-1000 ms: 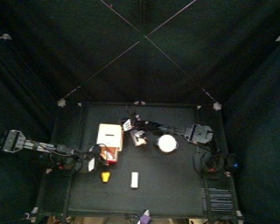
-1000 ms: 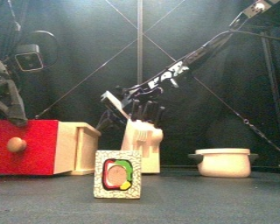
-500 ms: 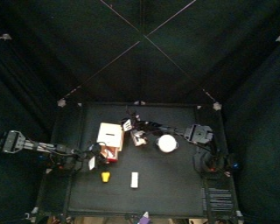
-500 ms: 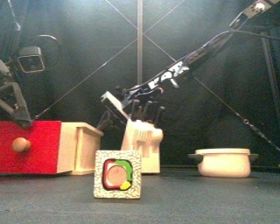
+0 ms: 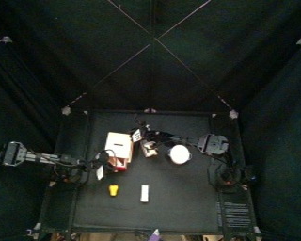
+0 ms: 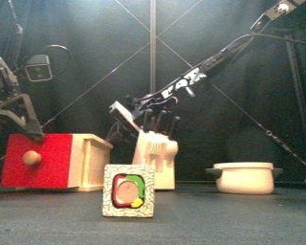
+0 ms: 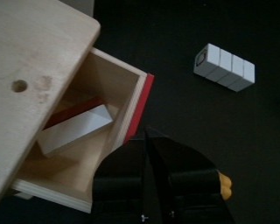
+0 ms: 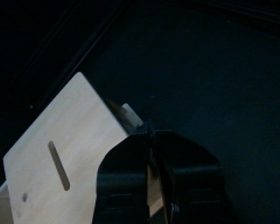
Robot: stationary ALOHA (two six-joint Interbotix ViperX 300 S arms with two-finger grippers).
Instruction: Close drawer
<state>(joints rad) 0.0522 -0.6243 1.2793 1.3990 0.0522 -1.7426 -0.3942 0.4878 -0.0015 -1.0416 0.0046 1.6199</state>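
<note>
Red-fronted drawer (image 6: 38, 161) stands pulled out, at five o'clock below the left claw (image 6: 18, 115), whose jaws are shut.

A white bowl (image 6: 244, 178) is sitting on the desk (image 6: 220, 222) toward the right in the front view, well apart from the other things. A white bar (image 6: 129, 190) with a red and green picture on its end face is lying nearest the front edge. Behind it a cream rack (image 6: 157, 158) is standing. A yellow piece (image 5: 113, 189) is lying near the front left, and the white bar (image 5: 144, 193) scored into segments is lying just beside it. Black curtains (image 5: 40, 56) are hanging around the desk.
</note>
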